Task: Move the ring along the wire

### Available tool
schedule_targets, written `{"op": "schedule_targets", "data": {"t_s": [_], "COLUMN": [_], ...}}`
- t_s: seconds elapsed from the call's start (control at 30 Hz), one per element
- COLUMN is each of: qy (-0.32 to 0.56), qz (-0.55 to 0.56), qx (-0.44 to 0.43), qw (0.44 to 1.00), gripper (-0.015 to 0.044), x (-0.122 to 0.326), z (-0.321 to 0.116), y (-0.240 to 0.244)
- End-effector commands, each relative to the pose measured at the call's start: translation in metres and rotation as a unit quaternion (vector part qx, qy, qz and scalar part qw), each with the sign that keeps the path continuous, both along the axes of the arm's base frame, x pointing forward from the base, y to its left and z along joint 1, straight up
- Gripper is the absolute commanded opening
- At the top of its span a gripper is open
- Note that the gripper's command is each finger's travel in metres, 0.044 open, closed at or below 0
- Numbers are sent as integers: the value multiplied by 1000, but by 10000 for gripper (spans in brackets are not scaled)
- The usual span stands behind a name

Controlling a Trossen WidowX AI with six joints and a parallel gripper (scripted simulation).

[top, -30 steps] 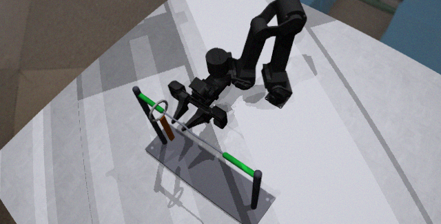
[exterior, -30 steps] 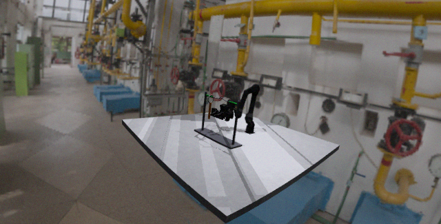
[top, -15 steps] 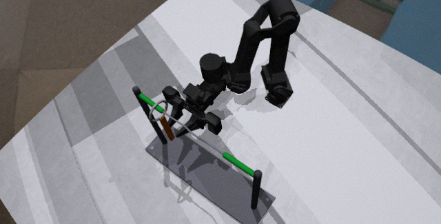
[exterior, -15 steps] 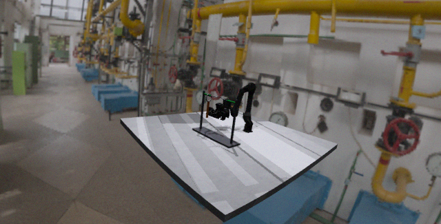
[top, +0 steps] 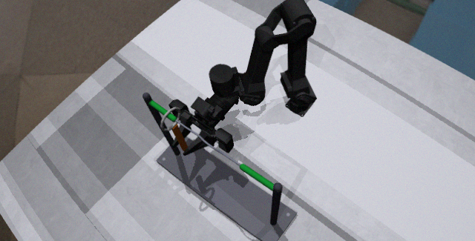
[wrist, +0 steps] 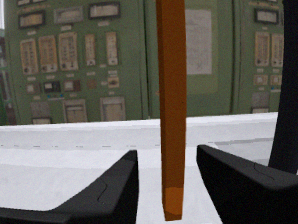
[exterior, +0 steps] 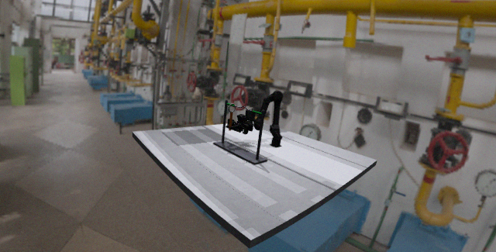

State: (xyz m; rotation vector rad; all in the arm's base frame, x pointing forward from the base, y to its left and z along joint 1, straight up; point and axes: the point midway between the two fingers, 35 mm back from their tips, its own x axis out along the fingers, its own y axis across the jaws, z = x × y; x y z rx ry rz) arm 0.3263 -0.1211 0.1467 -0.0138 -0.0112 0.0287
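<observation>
1. No text, brand, number or sign can be read in any view.
2. A pale sheet (wrist: 200,45) on the green cabinet (wrist: 134,50) carries faint marks, too blurred to read.
3. Small plates (wrist: 68,15) on that cabinet are likewise illegible.
4. The round gauge faces (exterior: 310,132) (exterior: 489,182) by the wall pipes are too small and blurred to read.
</observation>
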Motion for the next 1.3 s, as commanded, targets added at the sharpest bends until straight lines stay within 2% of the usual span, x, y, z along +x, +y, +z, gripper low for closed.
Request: {"op": "schedule_targets", "data": {"t_s": [0.0, 1.17, 1.27], "qy": [-4, -4, -2], "qz": [-2, -2, 1], "qx": [0, 0, -1], "qw": [1000, 1000, 1000], "gripper": [160, 160, 81], "x": [9, 13, 12], "z": [2, 2, 1], "y": [-1, 0, 2]}}
